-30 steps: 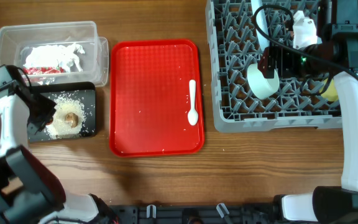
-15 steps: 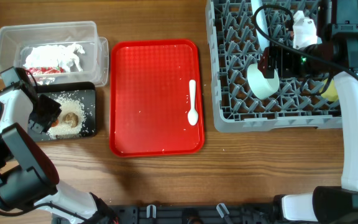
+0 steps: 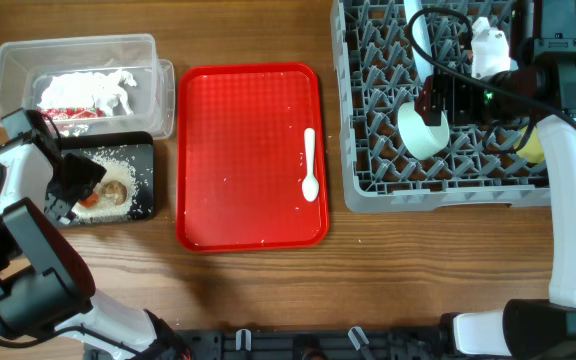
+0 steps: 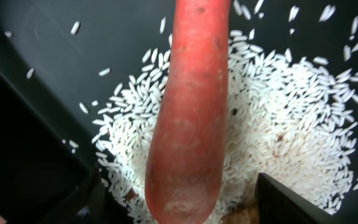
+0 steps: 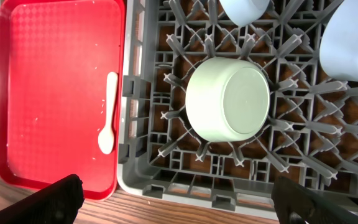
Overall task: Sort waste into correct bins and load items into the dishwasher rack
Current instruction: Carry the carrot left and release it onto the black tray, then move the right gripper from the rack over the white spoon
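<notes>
The orange carrot (image 4: pixel 191 112) lies on a heap of white rice (image 4: pixel 291 124) in the black tray (image 3: pixel 144 206). My left gripper (image 4: pixel 179 214) hangs open over it, a gap showing on each side of the carrot. A brownish lump (image 3: pixel 116 191) sits beside it. The red-and-white wrapper (image 3: pixel 88 94) lies in the clear tub (image 3: pixel 8 62). My right gripper (image 5: pixel 188 205) stands open and empty above the grey rack, near the upturned mint bowl (image 5: pixel 229 99). The rack also holds the light blue bowl (image 5: pixel 353 37), a pale plate (image 3: pixel 420 35) and the yellow cup (image 3: pixel 531 146). The white spoon (image 5: pixel 109 112) lies on the red tray (image 3: pixel 238 150).
The red tray sits between the two bins on the left and the rack (image 3: pixel 368 195) on the right, with stray rice grains on it. Bare wooden table (image 3: pixel 368 270) runs along the front. My left arm (image 3: pixel 8 170) reaches over the table's left edge.
My left gripper has opened and let go of the carrot, which now lies on the rice in the black tray. The right arm has not moved.
</notes>
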### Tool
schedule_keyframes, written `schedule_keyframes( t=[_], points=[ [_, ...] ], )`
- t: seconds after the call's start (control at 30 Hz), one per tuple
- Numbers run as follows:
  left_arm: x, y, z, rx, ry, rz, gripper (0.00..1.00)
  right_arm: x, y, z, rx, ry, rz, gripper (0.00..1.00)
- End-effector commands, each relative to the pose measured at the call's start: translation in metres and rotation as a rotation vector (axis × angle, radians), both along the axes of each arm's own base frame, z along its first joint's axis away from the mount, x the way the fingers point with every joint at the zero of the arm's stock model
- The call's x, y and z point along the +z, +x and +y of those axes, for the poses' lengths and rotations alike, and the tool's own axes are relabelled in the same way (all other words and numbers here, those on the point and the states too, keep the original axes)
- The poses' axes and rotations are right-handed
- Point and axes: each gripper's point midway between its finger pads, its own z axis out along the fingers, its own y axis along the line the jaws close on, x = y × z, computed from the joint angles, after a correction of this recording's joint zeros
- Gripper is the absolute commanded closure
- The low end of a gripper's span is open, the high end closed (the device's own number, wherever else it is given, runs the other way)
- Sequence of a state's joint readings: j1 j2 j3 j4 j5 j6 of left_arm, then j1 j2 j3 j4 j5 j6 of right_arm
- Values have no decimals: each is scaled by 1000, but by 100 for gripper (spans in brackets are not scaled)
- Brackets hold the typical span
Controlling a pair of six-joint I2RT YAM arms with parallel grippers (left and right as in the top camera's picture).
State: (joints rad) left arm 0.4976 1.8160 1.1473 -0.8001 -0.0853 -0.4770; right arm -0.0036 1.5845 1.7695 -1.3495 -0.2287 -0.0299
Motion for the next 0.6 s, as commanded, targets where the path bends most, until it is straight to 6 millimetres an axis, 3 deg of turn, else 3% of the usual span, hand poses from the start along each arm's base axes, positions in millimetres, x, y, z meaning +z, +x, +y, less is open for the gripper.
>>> schedule_keyframes(
  t=[0.0,0.17,0.3,0.43,0.53,0.57],
  points=[
    [22,9,2,3,14,-70,20,3,0,1,-1,9,-8,0],
    [71,21,-6,-22,45,-222,19,3,0,1,-1,9,-8,0],
    [107,31,-27,-99,76,-320,18,3,0,1,-1,10,-8,0],
    [121,36,-66,-254,66,-338,13,5,1,7,10,40,-16,0],
    [113,29,-104,-374,22,-271,0,7,5,9,16,51,-36,0],
    [110,25,-114,-402,7,-243,0,8,6,12,24,59,-42,0]
  ],
)
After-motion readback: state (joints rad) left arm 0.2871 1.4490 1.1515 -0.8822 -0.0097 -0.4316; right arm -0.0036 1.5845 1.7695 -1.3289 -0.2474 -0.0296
